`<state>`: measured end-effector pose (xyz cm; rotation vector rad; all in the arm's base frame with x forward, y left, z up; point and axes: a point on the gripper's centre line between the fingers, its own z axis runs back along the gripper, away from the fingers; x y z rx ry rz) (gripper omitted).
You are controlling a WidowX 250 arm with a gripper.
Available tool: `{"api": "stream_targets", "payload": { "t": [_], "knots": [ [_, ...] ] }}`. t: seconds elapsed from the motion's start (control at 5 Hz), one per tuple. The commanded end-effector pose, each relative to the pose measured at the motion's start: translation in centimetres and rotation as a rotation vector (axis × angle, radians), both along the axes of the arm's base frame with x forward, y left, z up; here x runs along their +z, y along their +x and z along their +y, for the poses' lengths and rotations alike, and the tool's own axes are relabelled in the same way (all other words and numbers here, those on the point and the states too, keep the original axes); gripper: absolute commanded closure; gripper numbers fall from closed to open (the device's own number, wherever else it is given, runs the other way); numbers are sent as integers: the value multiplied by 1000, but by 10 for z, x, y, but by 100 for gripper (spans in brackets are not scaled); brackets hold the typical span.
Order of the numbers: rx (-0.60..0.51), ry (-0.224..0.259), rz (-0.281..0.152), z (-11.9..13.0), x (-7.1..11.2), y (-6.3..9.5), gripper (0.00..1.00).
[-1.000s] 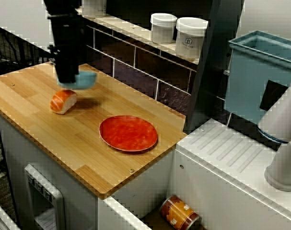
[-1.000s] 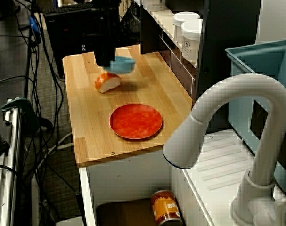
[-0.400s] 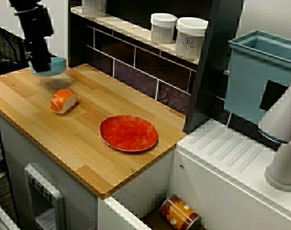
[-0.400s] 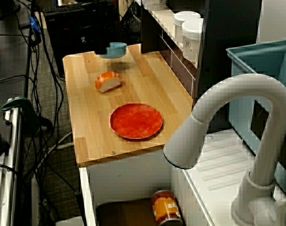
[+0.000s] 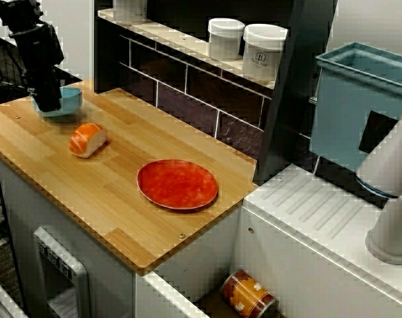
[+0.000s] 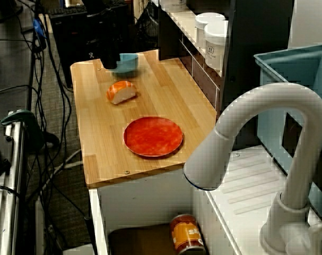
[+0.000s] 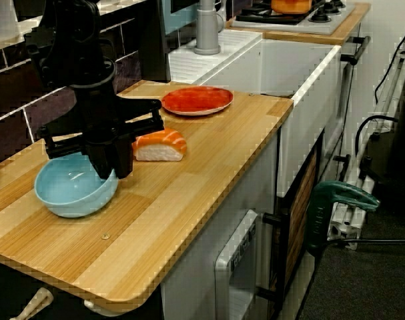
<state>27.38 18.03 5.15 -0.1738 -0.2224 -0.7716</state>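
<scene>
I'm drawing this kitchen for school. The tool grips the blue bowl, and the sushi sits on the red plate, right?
Not quite. The tool does grip the blue bowl, but the sushi lies on the bare wooden counter, apart from the red plate. The view from the counter's end shows it.

We see the wooden counter (image 5: pixel 108 192) from high at its front, and lengthwise from behind the faucet (image 6: pixel 267 101) at 4 o'clock. Our low, closest view faces back from the opposite end; all three share the red plate (image 5: pixel 177 184)
</scene>
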Motion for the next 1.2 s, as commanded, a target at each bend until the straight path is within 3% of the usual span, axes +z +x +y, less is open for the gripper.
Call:
{"api": "stream_targets", "payload": {
  "t": [0.0, 0.2, 0.6, 1.0],
  "knots": [
    [-34, -2, 28, -8, 19, -5, 0],
    [-79, -37, 30, -21, 35, -5, 0],
    [-100, -7, 5, -32, 54, -12, 0],
    [-250, 7, 21, -31, 45, -23, 0]
  ]
}}
